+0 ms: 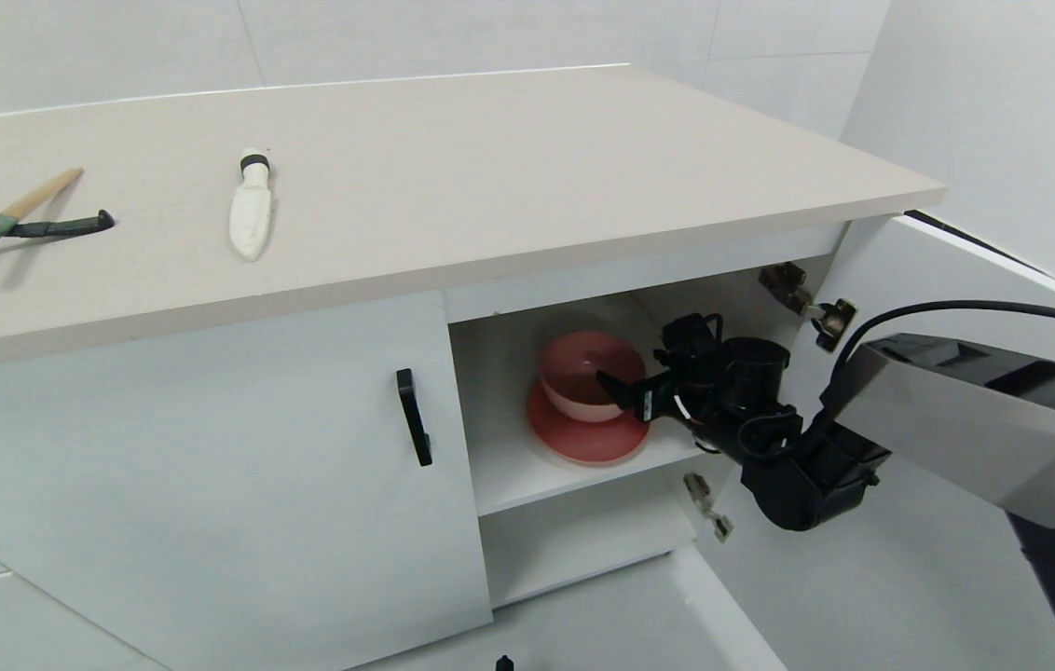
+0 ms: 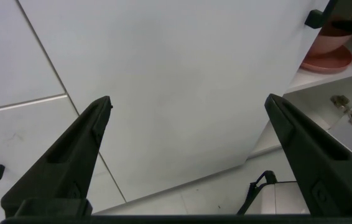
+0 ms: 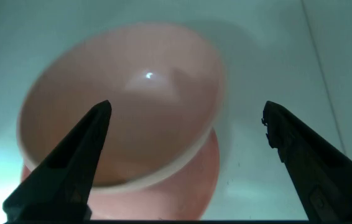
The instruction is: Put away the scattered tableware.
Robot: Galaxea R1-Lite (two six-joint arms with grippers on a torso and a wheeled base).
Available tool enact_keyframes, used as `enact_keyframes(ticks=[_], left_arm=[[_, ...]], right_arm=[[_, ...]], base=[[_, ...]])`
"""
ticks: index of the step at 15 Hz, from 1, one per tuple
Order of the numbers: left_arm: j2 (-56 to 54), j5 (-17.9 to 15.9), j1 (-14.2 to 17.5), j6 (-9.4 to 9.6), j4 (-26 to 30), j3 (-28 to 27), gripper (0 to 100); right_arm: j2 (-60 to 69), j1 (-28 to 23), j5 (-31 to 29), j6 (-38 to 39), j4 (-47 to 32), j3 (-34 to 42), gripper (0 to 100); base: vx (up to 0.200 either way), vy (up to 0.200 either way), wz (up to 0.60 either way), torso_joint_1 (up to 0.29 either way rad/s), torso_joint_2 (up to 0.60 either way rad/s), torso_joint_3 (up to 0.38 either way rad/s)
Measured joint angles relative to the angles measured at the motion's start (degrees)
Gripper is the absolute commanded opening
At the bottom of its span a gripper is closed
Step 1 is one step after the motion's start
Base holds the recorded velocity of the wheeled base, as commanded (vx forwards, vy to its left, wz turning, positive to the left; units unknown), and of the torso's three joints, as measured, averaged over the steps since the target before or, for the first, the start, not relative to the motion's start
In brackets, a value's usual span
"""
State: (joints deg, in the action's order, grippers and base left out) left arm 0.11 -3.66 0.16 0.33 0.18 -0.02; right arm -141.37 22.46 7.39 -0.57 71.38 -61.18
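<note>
Obs., head view, clock positions taken from that view's centre.

Pink bowl (image 1: 579, 373) sits on a red plate (image 1: 583, 445) on the upper shelf (image 1: 527, 480) of the cabinet, about 5 o'clock; right-hand door (image 1: 868, 275) is swung open, hinges (image 1: 807, 300) exposed; left-hand door (image 1: 211, 447) is closed, with a black handle (image 1: 413, 417) at its edge.

Right gripper (image 1: 616, 387) is inside the opening at the bowl's 3 o'clock; fingers spread wide, nothing between them gripped; one fingertip overlaps the bowl's rim from here, contact cannot be told; the second finger is hidden behind the wrist. In the right wrist view the bowl (image 3: 123, 106) lies between and beyond the two spread fingers of the gripper (image 3: 186, 107); the plate (image 3: 188, 186) is only a sliver beneath, cut off by the frame edge.

Left gripper (image 2: 188, 99) is low, facing the closed door; fingers wide apart, empty; bowl (image 2: 334, 38) and plate (image 2: 328, 61) are partly cut off at that view's corner.

Countertop (image 1: 453, 177): white utensil (image 1: 251, 210) with a black band at 10 o'clock, its kind unclear; further toward 9 o'clock a wooden stick (image 1: 15, 214) with a green end lies across a black utensil (image 1: 38, 227); the latter runs off the frame edge, so its far end is unseen.
</note>
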Motion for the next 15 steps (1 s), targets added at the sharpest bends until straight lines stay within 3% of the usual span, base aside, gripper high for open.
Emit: enact_keyframes(ticks=[6, 9, 15], left_arm=[[0.02, 0.00, 0.00, 0.11, 0.06, 0.02, 100], [0.05, -0.17, 0.00, 0.18, 0.09, 0.02, 100], [0.05, -0.22, 0.00, 0.00, 0.09, -0.02, 100]], right_arm=[[5.73, 2.45, 0.00, -0.22, 2.79, 6.25, 100], [10.75, 4.56, -0.17, -2.27, 7.07, 16.53, 100], [30.51, 9.20, -0.35, -3.77, 14.62, 44.40, 100]], base=[[0.000, 0.000, 0.00, 0.000, 0.00, 0.000], [0.000, 0.000, 0.00, 0.000, 0.00, 0.000], [0.000, 0.000, 0.00, 0.000, 0.00, 0.000]])
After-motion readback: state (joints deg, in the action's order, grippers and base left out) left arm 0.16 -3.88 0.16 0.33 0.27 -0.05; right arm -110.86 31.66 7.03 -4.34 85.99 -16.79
